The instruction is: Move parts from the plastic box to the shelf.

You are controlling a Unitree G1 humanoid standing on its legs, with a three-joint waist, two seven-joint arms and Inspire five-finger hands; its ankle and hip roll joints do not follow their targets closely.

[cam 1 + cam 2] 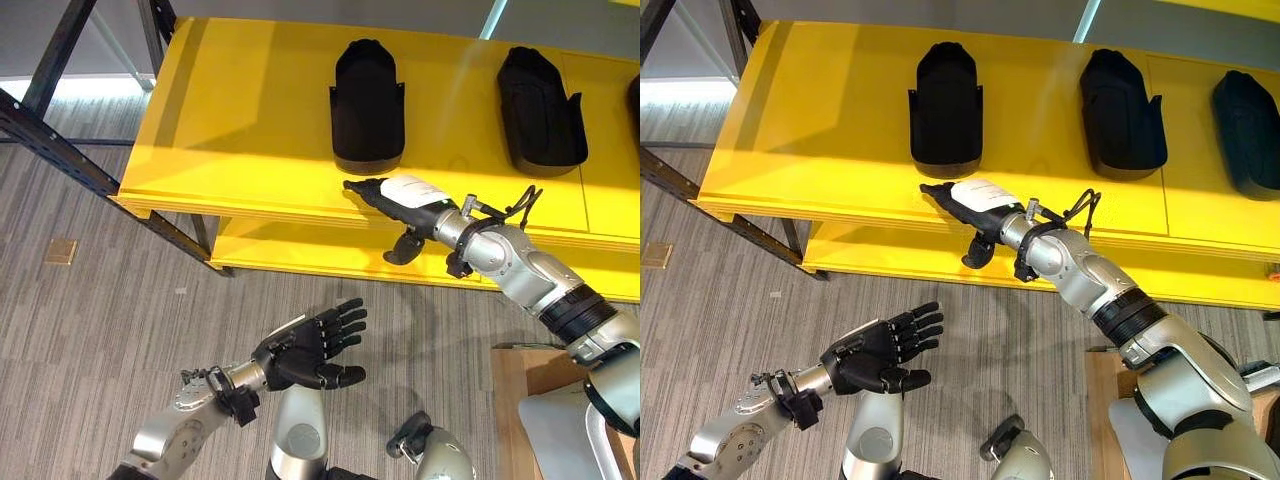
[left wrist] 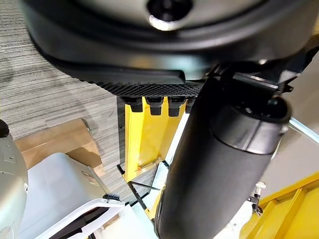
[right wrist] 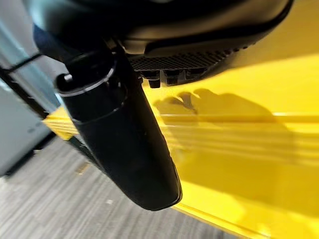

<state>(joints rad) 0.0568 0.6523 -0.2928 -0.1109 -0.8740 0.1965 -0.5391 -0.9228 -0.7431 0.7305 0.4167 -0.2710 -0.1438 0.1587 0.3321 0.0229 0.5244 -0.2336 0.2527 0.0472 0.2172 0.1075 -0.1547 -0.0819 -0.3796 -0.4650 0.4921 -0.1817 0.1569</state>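
Two black moulded parts lie on the top board of the yellow shelf, and a third part lies further right. My right hand reaches over the shelf's front edge just in front of the left part. It is open, fingers straight, thumb hanging down, and holds nothing. My left hand hovers high over the grey floor in front of the shelf, open and empty, with its thumb out to the side.
A lower yellow board sits under the top one. Dark metal shelf posts slant across the left. A pale grey container rests on brown cardboard at the lower right. Grey carpet spreads to the left.
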